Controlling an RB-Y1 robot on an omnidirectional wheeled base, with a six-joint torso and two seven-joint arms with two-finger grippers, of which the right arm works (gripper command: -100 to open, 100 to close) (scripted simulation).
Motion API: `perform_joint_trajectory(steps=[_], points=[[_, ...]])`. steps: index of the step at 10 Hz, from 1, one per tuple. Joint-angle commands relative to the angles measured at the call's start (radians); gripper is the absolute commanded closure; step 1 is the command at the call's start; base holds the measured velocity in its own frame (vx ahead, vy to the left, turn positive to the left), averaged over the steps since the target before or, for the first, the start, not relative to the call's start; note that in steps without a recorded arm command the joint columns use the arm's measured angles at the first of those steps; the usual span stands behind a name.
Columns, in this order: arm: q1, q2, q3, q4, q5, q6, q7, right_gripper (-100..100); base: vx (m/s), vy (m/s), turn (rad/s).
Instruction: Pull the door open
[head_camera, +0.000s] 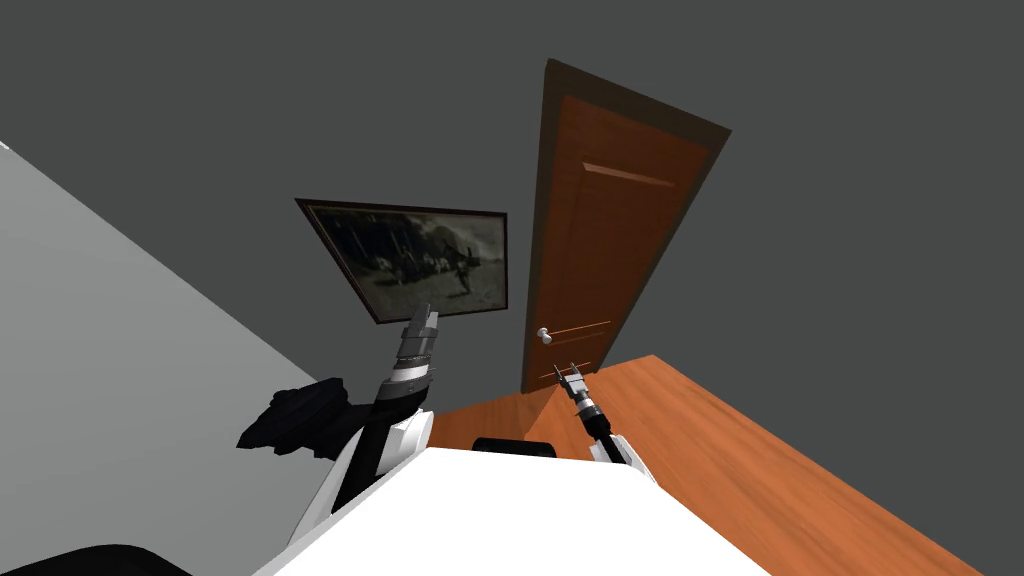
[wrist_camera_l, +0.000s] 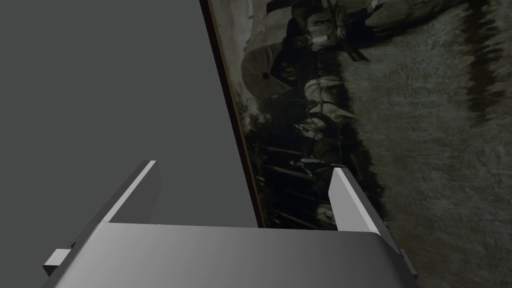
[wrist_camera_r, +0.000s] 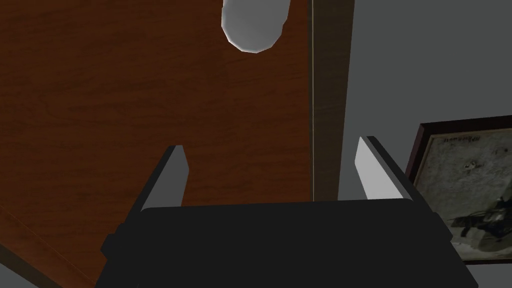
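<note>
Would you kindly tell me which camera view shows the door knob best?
The right wrist view: the pale knob looms large on the brown door, just beyond the right gripper, jaws open, though the edge crops it. The head view shows it whole but tiny. The left wrist camera points elsewhere.

We see the pale door knob and the framed picture both cut off by the right wrist view's edges, and in the head view our left gripper covers part of that picture's lower frame.
</note>
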Motion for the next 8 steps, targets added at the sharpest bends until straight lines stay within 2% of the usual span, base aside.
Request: perform_joint_trajectory(steps=[1,3,4,7,8], points=[[-0.015,-0.003,-0.004,0.039,0.008,-0.012,0.028,-100,0.095,-0.007,0.043],[-0.028,-0.006,-0.006,0.077,0.02,-0.02,0.06,-100,0.108,-0.004,0.035],[-0.026,-0.004,-0.006,0.07,0.015,-0.02,0.049,-100,0.055,-0.006,0.013],[-0.032,-0.017,-0.073,0.12,-0.038,-0.021,0.09,-100,-0.102,-0.022,0.292],[-0.032,-0.017,-0.073,0.12,-0.038,-0.021,0.09,-100,-0.057,-0.039,0.115]])
